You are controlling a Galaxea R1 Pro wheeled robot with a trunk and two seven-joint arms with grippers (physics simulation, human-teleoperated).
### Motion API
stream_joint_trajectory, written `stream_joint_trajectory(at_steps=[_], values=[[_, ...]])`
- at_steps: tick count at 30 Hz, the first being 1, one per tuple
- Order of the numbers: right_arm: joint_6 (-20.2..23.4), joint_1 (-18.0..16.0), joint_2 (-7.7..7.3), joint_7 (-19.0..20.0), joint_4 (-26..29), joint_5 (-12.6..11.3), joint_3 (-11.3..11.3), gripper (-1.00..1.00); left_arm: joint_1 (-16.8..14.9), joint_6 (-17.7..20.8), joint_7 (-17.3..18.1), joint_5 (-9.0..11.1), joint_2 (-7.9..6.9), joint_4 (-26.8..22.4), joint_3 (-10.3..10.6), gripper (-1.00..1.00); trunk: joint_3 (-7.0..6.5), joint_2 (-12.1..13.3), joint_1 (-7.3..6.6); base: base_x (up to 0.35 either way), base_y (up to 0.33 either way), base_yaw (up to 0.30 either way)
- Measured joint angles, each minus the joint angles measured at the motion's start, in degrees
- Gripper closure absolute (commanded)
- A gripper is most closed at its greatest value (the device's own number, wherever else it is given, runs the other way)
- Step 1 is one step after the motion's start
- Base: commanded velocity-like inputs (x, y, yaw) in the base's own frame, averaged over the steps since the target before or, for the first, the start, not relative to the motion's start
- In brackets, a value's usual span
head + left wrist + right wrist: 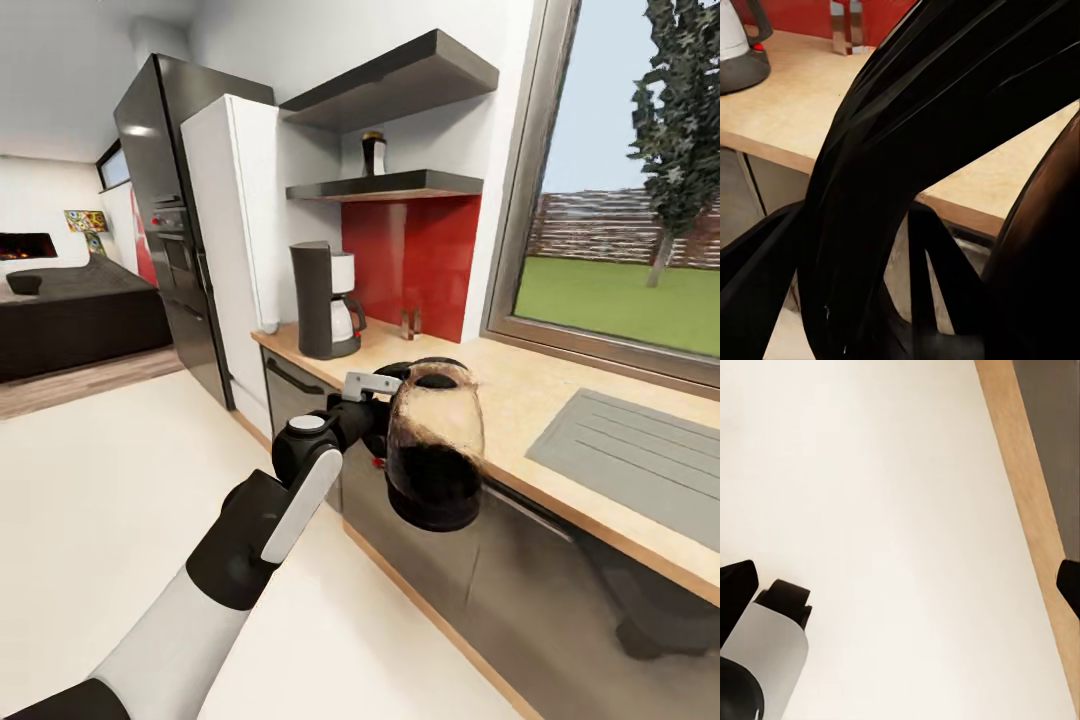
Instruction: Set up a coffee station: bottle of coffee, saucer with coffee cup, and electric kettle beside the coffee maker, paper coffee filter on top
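Note:
The electric kettle (435,450), clear glass with dark liquid, hangs in the air at the kitchen countertop's (520,400) front edge. My left gripper (385,395) is shut on its black loop handle (907,150). The coffee maker (322,300), a black column with a white carafe, stands at the countertop's far left end; its base (736,64) appears in the left wrist view. The dark bottle of coffee (373,153) stands on the kitchen shelf (400,186) above the red backsplash. My right gripper (902,589) is open over the pale floor, its dark fingertips (735,592) spread wide.
Two small glass shakers (410,322) stand against the red backsplash. A grey drainboard (630,450) is set into the worktop at the right, under a large window. A white fridge (230,240) and a black oven column (170,200) stand left of the counter.

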State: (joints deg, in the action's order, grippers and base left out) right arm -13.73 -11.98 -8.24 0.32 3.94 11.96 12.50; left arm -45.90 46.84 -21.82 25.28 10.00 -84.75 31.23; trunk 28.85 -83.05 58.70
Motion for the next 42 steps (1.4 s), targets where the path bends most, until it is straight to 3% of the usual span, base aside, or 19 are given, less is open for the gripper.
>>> stream_joint_trajectory(at_steps=[21, 33, 42], values=[[0.00, 0.00, 0.00, 0.00, -0.01, 0.00, 0.00, -1.00, 0.00, -0.14, 0.18, 0.10, 0.00, -0.35, 0.00, 1.00, 0.00, 0.00, 0.00, 0.254, 0.191, 0.188], [0.00, 0.01, 0.02, 0.00, 0.12, 0.00, -0.01, -1.00, -0.01, -0.90, 0.26, 0.24, 0.00, -0.44, 0.02, 1.00, 0.00, 0.00, 0.00, 0.246, 0.186, -0.003], [0.00, 0.03, -0.01, 0.00, 0.05, 0.05, -0.14, -1.00, -0.01, -0.99, 0.25, 0.23, 0.00, -0.39, 0.03, 1.00, 0.00, 0.00, 0.01, 0.210, 0.124, -0.233]])
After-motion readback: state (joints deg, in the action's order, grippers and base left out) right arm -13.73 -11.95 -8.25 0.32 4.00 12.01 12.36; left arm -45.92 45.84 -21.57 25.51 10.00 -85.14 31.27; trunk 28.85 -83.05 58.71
